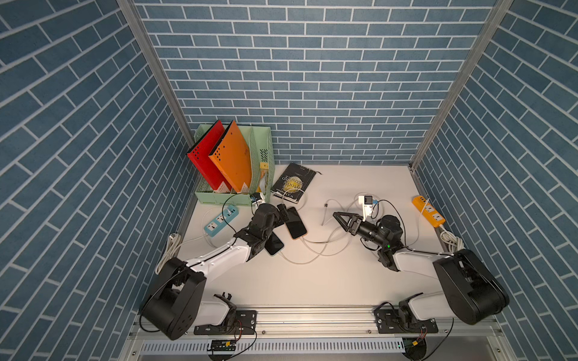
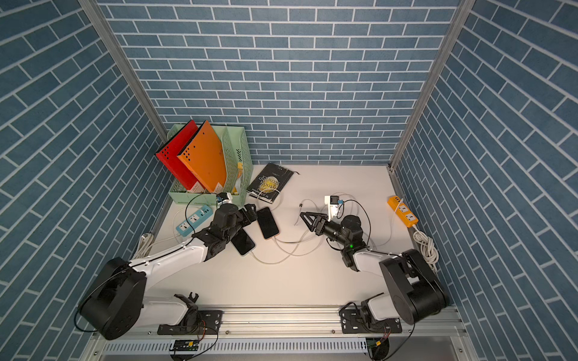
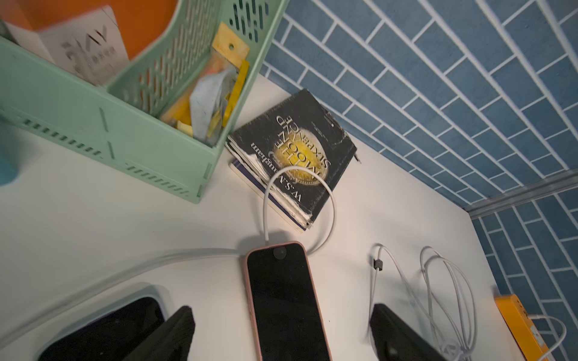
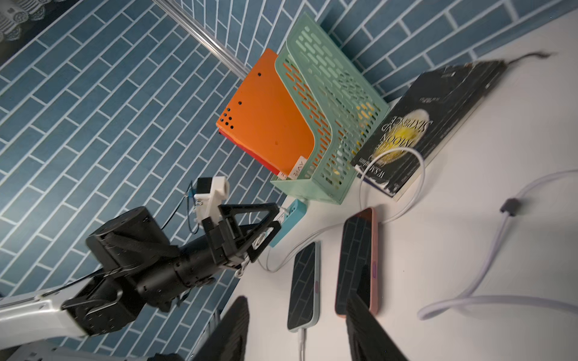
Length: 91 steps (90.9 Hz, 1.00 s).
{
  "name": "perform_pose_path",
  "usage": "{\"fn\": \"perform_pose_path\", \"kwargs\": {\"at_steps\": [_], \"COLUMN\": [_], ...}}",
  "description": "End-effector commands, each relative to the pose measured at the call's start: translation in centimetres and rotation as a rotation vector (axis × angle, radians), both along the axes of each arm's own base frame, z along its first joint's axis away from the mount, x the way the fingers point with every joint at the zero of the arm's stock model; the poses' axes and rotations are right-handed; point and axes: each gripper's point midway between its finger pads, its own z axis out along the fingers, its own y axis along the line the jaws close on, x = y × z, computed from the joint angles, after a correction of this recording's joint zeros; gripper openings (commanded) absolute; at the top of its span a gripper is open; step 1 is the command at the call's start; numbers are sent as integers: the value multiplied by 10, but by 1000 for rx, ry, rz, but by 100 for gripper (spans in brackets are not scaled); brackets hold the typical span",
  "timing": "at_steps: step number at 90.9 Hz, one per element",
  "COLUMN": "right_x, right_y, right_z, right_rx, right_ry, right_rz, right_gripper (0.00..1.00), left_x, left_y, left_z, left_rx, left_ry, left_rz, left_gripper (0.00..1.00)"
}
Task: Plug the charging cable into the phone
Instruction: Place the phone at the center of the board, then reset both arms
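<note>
White cable (image 1: 324, 215): probably light, limp; take it just behind the stiff plug (image 1: 326, 205). Pink phone (image 1: 295, 226): smooth, rigid. Jaws: left gripper (image 3: 281, 312) wide, right gripper (image 1: 337, 217) half-open, both empty.

Soft overhead light brightens the matte white tabletop (image 1: 312, 281), shadows faint. Blue brick-patterned walls (image 1: 78, 156) beside it stand straight.
</note>
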Motion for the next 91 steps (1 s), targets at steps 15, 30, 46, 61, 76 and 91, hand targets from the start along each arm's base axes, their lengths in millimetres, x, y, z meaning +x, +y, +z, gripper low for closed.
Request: {"fn": "perform_pose_path", "kwargs": {"at_steps": [15,30,46,61,76,91], "right_x": [24,11,1,0,5,19], "right_y": [-115,-176,-215,-248,-262,-259], "right_z": [-12,-4,-14,-29,-28,-37], "right_rx": [-576,-759,-870,-825,-811,-805], "right_ry": [-172,-325,-404,-400,-443,-399], "right_rz": [-594,-882,-1084,-1230,-1267,-1198], "right_gripper": [62,67,90,99,99,99], "left_x": [-63,-93,-112,-102,-73,-26], "left_y": [111,148,152,165,177,172], "left_z": [56,63,37,10,15,2], "left_rx": [267,438,701,691,725,830], "left_ry": [-272,-413,-523,-470,-458,-316], "left_rz": [338,450,376,363,412,368], "left_gripper": [97,99,100,100,100,100]}}
